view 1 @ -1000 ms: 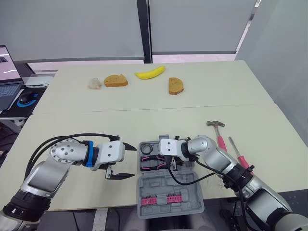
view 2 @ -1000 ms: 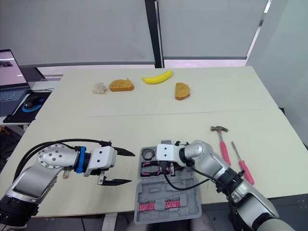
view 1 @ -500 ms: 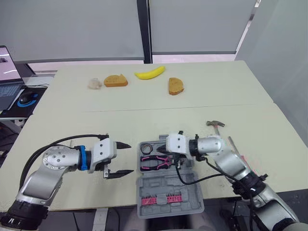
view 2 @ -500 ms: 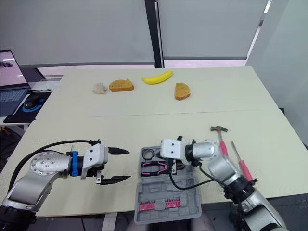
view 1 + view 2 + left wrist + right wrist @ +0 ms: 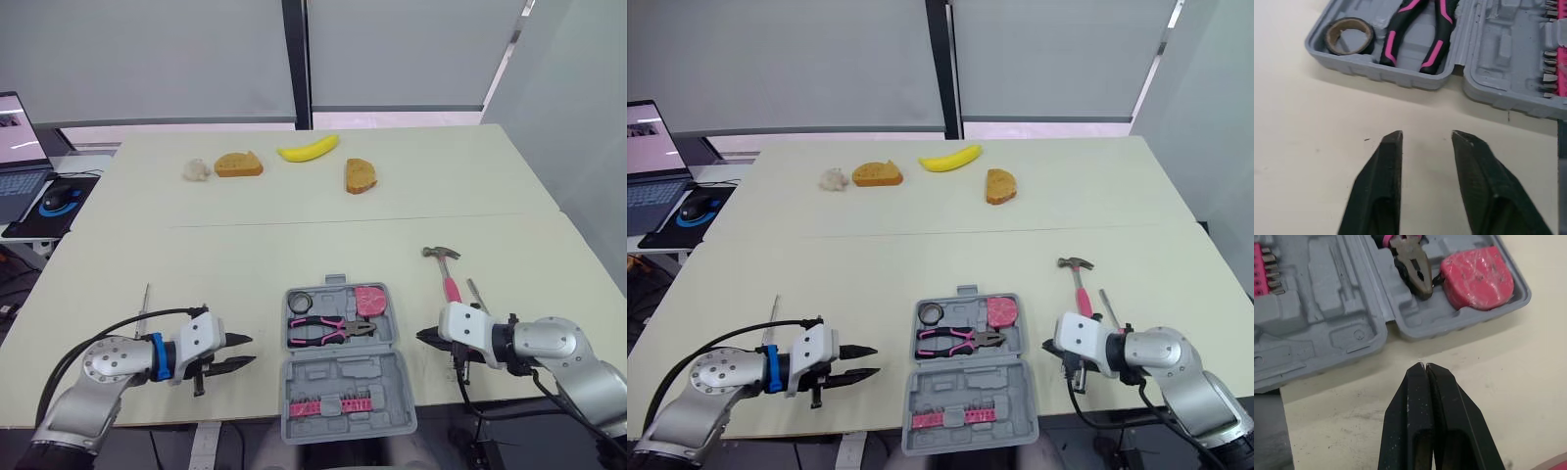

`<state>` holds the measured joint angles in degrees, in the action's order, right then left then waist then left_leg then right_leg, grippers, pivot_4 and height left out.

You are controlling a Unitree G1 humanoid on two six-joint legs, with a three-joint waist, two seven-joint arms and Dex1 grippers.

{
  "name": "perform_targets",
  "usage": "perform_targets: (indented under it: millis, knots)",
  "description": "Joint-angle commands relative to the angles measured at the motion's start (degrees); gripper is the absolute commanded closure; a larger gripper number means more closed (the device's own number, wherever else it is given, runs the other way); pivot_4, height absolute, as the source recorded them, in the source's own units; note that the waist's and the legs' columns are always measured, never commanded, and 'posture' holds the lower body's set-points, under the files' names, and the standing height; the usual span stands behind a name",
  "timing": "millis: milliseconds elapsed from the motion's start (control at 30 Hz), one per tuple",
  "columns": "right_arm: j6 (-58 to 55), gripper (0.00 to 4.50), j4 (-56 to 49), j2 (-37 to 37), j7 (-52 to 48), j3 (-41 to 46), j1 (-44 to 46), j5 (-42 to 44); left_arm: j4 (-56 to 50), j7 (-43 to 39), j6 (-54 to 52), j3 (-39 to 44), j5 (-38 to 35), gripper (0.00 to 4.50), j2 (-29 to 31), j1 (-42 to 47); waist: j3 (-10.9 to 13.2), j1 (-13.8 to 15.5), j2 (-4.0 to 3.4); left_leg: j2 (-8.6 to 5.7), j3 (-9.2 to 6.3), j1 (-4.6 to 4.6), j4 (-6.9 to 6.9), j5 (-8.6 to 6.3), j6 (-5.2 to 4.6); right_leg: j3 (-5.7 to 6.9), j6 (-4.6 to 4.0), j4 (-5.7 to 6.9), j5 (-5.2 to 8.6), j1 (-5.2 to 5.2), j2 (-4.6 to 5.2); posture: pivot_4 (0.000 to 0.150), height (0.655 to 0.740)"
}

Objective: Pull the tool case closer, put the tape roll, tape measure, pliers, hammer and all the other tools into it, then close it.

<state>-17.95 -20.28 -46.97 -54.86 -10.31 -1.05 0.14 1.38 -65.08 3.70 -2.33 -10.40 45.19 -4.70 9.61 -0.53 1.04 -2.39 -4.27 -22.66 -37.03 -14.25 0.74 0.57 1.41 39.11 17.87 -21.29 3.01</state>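
Sitting between left claw (image 5: 249, 350), parted, and right claw (image 5: 421, 336), closed: tool case (image 5: 343, 376).

My case (image 5: 348, 377) sits at six o'clock; in it, roll (image 5: 300, 301) at eleven, tape measure (image 5: 369, 300) at one, pliers (image 5: 328, 329) before both; hammer (image 5: 443, 269) outside at two.
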Motion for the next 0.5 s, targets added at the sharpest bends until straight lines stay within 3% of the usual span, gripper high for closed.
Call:
perform_targets:
  millis: [33,500]
  knots:
    - [2.9,4.5,3.0,1.7,2.0,-1.9,0.5,-2.1,2.2,1.2,2.4,-1.9,2.3,4.42,-1.4,1.4,0.0,0.1,0.0,0.0,0.0,0.0,-0.01,0.0,0.0,0.0,0.0,0.0,0.0,0.0,0.0,0.15,0.74]
    - [8.9,4.5,14.2,7.0,1.5,-8.8,5.7,-6.0,5.4,3.1,5.0,-8.2,6.9,4.47,-5.9,5.2,-0.1,0.1,0.07,0.02,-0.01,0.17,0.0,0.0,0.0,0.01,0.01,0.01,0.0,0.14,-0.04,0.15,0.74]
